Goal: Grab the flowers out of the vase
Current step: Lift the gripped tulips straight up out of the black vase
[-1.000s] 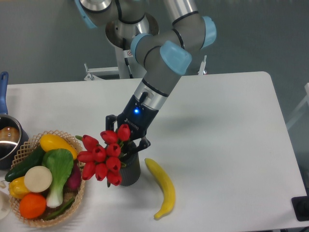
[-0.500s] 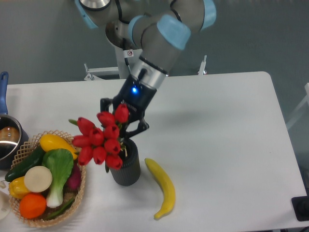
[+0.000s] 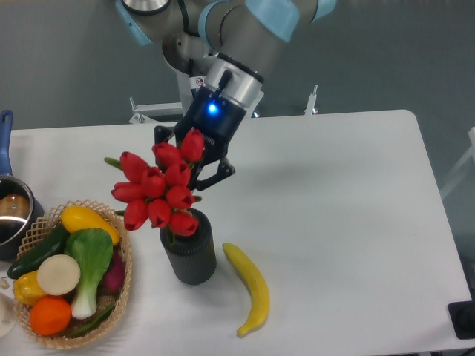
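The flowers (image 3: pixel 159 189), a bunch of red closed tulip buds with green stems, are partly out of the vase (image 3: pixel 190 254), their lowest bud over its mouth. The vase is a short dark ribbed cylinder standing on the white table. My gripper (image 3: pixel 194 172) comes down from the upper right and is shut on the flowers, its dark fingers (image 3: pixel 215 170) showing behind the buds. The stems are mostly hidden behind the buds.
A yellow banana (image 3: pixel 249 286) lies just right of the vase. A wicker basket (image 3: pixel 125 285) of vegetables sits at the left, close to the vase. A pot (image 3: pixel 13 210) with a blue handle is at the far left edge.
My gripper has risen and moved back with the flowers. The bunch has lifted partly out of the vase, which has stayed in place.
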